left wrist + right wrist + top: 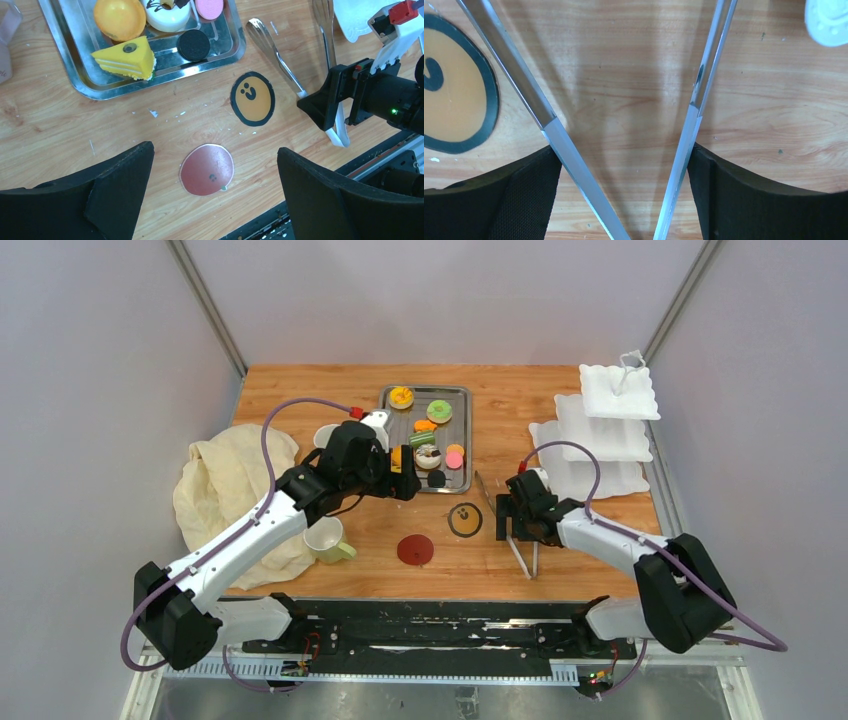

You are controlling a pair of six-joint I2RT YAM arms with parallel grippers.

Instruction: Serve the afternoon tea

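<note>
Steel tongs sit between your right gripper's spread fingers, seemingly touching; squeeze off-centre and they'll skid. Your left gripper gapes empty.

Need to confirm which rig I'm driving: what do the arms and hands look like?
The left arm and right arm have white link shells and black joints. A purple cable loops along each, ending at a red plug. The left hand and right hand each have two broad matt black fingers; a small green light glows behind the right hand.
</note>
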